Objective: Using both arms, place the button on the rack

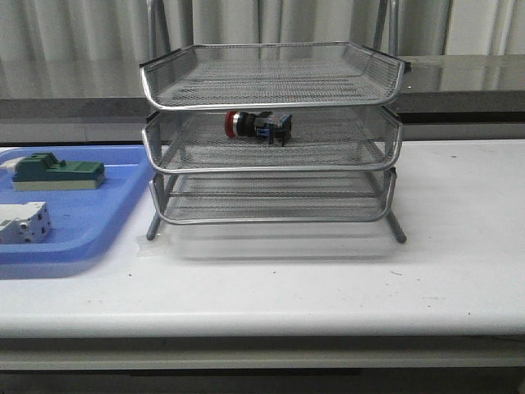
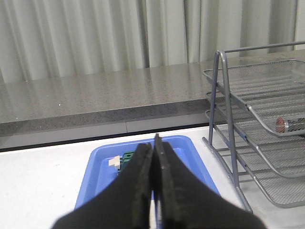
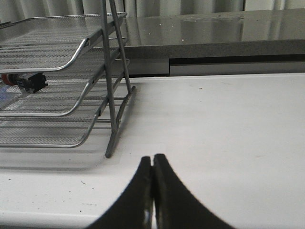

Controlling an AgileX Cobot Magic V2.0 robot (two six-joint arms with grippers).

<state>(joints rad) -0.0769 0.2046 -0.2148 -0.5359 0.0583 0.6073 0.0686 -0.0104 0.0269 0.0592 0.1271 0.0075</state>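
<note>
Resting on rack (image 1: 271, 156) middle tier: button (image 1: 258, 125) | wrist views only: left pincer (image 2: 153, 157), right pincer (image 3: 152, 167) pressed together

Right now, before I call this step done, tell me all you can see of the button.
The button lies on its side on the mesh floor of the rack's middle tier, left of centre in the front view. Its red head points left, then a black body and a blue-black rear block on the right. It looks like plastic. Only the mesh touches it; neither pincer is near it. Finer details are too small to make out.
</note>
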